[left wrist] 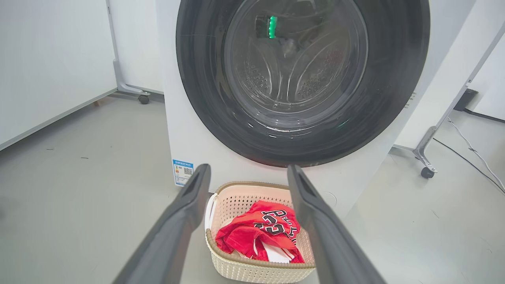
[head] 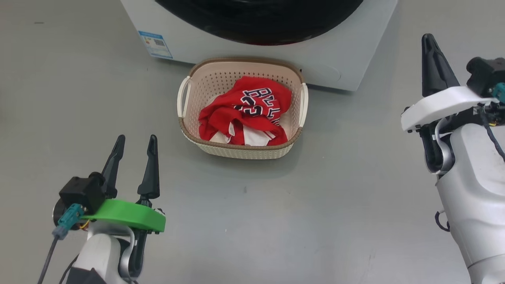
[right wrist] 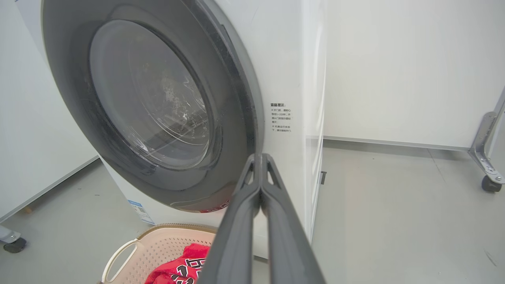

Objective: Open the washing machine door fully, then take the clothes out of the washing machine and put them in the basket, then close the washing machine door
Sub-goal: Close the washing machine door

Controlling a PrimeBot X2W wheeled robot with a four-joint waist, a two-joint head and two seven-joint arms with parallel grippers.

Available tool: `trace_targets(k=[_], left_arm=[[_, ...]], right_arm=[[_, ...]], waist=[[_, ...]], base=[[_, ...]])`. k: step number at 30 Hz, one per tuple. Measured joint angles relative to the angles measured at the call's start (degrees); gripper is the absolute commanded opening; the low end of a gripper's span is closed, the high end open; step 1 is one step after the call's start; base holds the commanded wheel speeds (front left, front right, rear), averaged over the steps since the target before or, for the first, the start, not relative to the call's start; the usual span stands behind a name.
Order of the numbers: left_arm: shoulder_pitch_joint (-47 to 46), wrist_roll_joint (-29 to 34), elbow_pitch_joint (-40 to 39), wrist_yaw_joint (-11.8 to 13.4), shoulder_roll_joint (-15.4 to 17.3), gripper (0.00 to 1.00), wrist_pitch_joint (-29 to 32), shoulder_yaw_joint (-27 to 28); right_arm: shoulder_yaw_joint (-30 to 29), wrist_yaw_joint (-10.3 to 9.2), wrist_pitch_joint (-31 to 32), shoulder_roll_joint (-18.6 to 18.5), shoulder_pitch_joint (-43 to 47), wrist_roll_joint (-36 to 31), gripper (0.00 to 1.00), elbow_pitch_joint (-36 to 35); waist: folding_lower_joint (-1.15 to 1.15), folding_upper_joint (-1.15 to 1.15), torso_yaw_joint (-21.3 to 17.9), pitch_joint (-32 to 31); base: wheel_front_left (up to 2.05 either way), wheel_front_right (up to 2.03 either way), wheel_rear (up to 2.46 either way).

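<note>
Now red fabric clothes (navy lettering up) lie in the cream perforated basket; left gripper spread, right gripper pressed together.

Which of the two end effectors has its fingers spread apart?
The left end effector, on the green collar: its two long dark fingers stand apart, while those of the right end effector, on the white collar, are pressed together.
</note>
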Motion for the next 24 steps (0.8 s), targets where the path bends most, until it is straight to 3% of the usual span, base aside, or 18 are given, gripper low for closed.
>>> trace_targets(k=[14,24], left_arm=[[6.42,-1.04,1.98,-0.01,0.52,1.00,0.01,2.20],[9.50,-0.99,1.96,0.00,0.64,1.00,0.01,3.30]], right_arm=[[-3.74,-0.57,0.00,2.38,14.99,1.05,0.00,-4.85],[-4.87,-1.02,0.00,4.28,21.87,1.14,0.00,-9.12]], waist=[[0.00,0.00,-6.16,-10.40],[0.00,0.00,-9.84,-14.19]], base=[[0.00,0.00,0.00],[0.00,0.00,0.00]])
